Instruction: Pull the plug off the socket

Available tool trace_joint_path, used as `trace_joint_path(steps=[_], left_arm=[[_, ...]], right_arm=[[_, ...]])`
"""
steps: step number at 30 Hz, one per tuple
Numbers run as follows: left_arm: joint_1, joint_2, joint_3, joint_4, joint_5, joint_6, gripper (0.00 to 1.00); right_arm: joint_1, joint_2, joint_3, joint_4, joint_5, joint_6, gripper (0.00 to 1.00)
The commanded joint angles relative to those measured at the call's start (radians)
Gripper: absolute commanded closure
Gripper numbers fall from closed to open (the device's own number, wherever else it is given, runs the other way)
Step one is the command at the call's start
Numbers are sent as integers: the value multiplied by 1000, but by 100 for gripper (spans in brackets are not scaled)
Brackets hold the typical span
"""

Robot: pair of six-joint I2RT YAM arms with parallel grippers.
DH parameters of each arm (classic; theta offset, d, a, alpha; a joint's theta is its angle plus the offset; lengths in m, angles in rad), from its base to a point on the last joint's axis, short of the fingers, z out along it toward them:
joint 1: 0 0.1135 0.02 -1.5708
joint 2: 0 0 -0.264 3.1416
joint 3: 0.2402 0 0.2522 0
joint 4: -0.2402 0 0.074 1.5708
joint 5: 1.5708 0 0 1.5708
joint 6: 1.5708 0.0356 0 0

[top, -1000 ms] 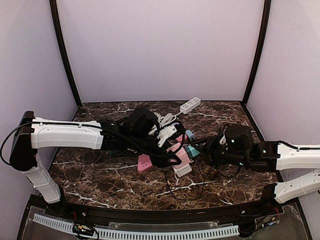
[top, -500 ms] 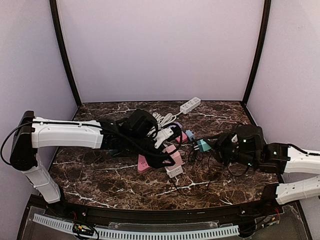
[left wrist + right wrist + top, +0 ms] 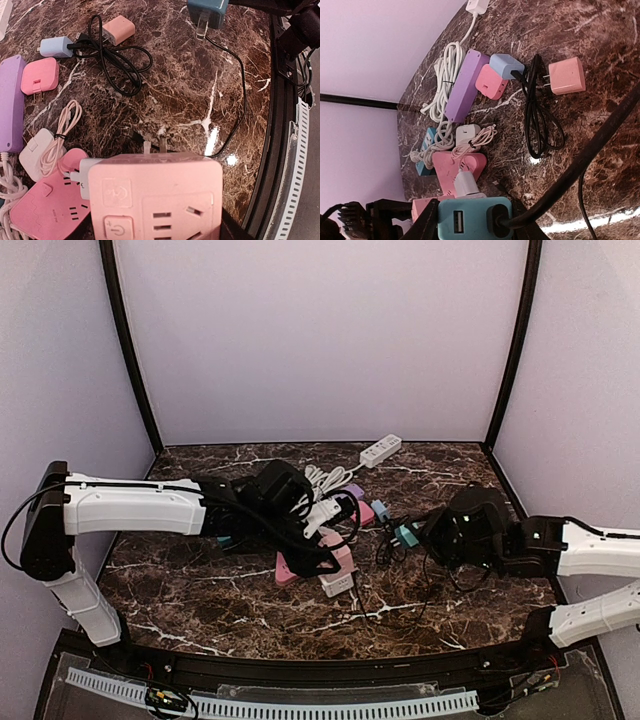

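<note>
Nearest to the arm bases, the left gripper (image 3: pixel 322 562) holds the pink socket cube (image 3: pixel 155 200) just above the marble table (image 3: pixel 200 610). Its fingers are hardly visible in the left wrist view, but the cube fills the space between them, so I judge that they are pressed on its two sides. The slots on the cube's face are empty. A little farther and to the right, the right gripper (image 3: pixel 475 225) pinches the teal plug (image 3: pixel 465 215), one dark finger on each side of it. The plug is in the air, well apart from the cube, and its metal prongs (image 3: pixel 201 30) are bare and point toward the cube. A black cable (image 3: pixel 244 100) hangs from the plug down to the table. From this I judge that the main part of the task is done, because the plug is out of the socket. What is left is probably only to put both things down and open the fingers. Behind them lie other things which nobody touches: a pink triangular strip (image 3: pixel 457 167), a coiled black cord (image 3: pixel 120 65), a purple strip (image 3: pixel 462 87) and some small adapters. Farthest, near the back wall, lies a white power strip (image 3: pixel 380 450).
</note>
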Motion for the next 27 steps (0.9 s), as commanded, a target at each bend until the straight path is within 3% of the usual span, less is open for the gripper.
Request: trace_joint_path(steps=[1, 12, 27], left_arm=[[-3, -58, 8, 14, 42, 30, 99], [-3, -91, 16, -5, 93, 63, 99], [-3, -56, 33, -14, 66, 11, 99]], right_arm=[[-11, 82, 153, -74, 31, -202, 100], [-260, 371, 350, -146, -291, -583, 100], [-398, 697, 478, -173, -423, -754, 100]])
